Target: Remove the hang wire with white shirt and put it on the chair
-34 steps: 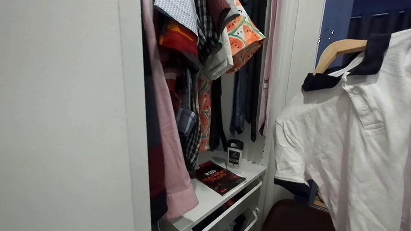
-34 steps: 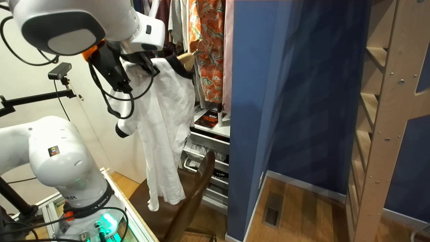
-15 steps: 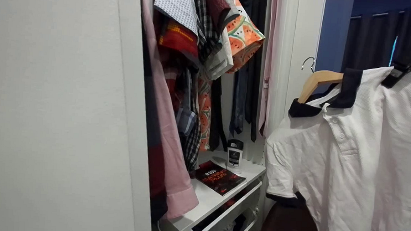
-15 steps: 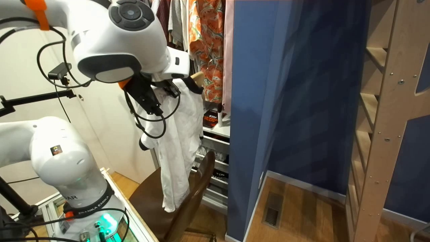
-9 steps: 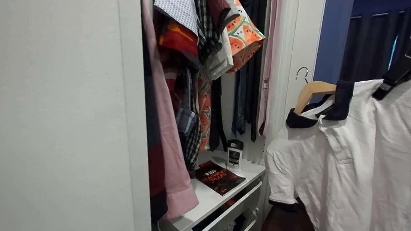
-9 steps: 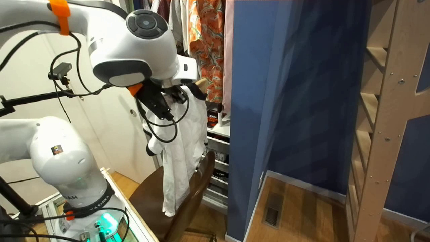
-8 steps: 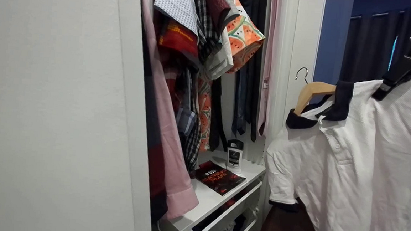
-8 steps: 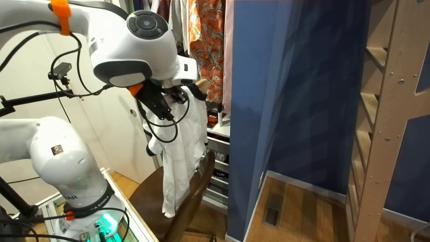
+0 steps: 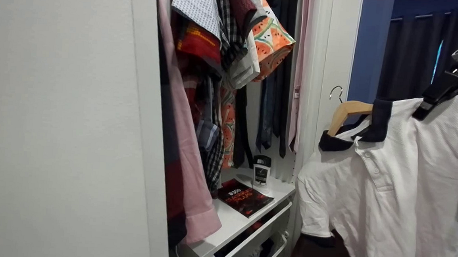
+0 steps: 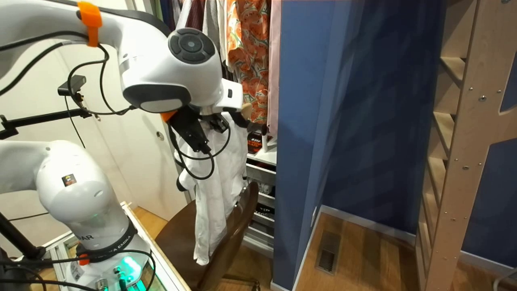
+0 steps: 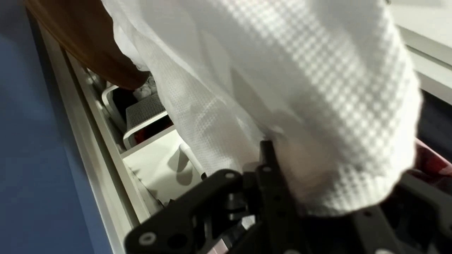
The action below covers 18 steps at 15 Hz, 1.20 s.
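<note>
wrist view: white shirt bright, partly blurred | blue wall: shadow-streaked | robot base: green glow

Wht shirt w/ dk collar & cuffs; tan hanger; dk brn chair; pink sleeve; orange/grn watermelon-print cloth; blk/red booklet; wht shelf; blue wall.

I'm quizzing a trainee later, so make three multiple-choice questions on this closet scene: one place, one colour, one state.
1. Where does the booklet lie? A) atop the white drawer unit B) under it C) behind it
2. What colour is the collar of the polo shirt? A) pink B) orange C) nearly black
3. How is the claw? A) wide open B) shut on the polo shirt C) gripping the booklet

1 A: it lies flat there in an exterior view.
2 C: it looks dark against white fabric.
3 B: the wrist view shows it pinching the cloth.
</note>
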Tool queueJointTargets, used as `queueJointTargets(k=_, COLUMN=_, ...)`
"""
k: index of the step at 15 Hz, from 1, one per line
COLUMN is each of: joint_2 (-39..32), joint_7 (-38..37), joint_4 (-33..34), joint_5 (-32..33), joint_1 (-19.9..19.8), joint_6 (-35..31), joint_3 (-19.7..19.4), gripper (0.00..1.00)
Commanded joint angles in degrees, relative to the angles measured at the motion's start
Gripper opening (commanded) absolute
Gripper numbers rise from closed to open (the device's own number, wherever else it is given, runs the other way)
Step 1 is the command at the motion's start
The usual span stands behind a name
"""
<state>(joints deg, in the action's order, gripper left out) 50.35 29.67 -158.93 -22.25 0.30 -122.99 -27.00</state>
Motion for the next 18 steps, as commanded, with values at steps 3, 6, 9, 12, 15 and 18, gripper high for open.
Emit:
queueJointTargets(k=3, joint_2=-5.5, joint_7=4.7, joint_4=0.1, joint_5=-7.9, joint_1=3.4, joint_6=-2.6, joint_3=-5.4, gripper=0.02)
queueJointTargets(k=6, joint_2=-9.2, joint_7=10.3, joint_4=0.1, joint_5=-11.1, joint_1=4.9, joint_6=-4.7, joint_3=-7.7, gripper=0.02)
queueJointTargets(k=9, joint_2=-12.9, joint_7=17.3, joint_4=0.1, joint_5=-13.5, joint_1=6.4, joint_6=-6.8, joint_3=-8.6, gripper=0.02)
queueJointTargets(k=12, joint_2=-17.0, joint_7=24.5, joint_4=0.2, joint_5=-15.4, joint_1=6.6, joint_6=-8.8, joint_3=-8.0, gripper=0.02)
queueJointTargets(k=15, joint_2=-21.4, joint_7=31.6, joint_4=0.2, joint_5=-17.3, joint_1=5.9, joint_6=-11.0, joint_3=-7.5, gripper=0.02)
queueJointTargets(k=18, joint_2=-24.9, joint_7=39.0, joint_4=0.2, joint_5=-21.7, joint_1=5.7, joint_6=-15.2, joint_3=-7.1, gripper=0.02)
